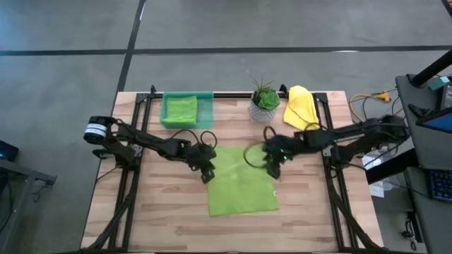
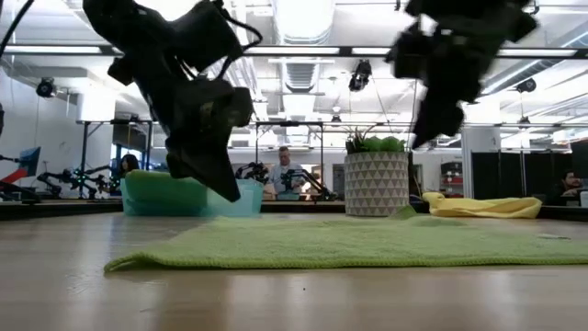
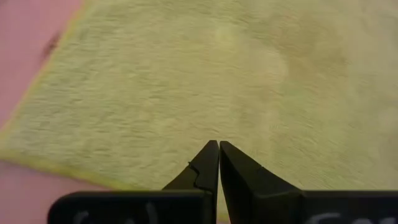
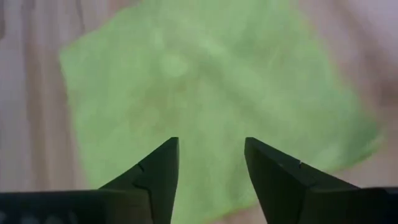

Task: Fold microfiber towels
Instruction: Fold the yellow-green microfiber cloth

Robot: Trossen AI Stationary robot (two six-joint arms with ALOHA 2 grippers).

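A lime green microfiber towel lies flat in the middle of the table, also seen in the low view. My left gripper is shut and hangs a little above the towel's left edge, clear of the cloth in the low view. My right gripper is open above the towel's far right corner, higher up, with nothing between its fingers. A second lime green towel lies folded in the tray. A yellow towel lies bunched at the table's far right.
The see-through green tray stands at the far edge, left of the middle. A small potted plant stands beside the yellow towel. Bare wood shows on the near side and to the towel's left and right. People and other arms show in the room behind.
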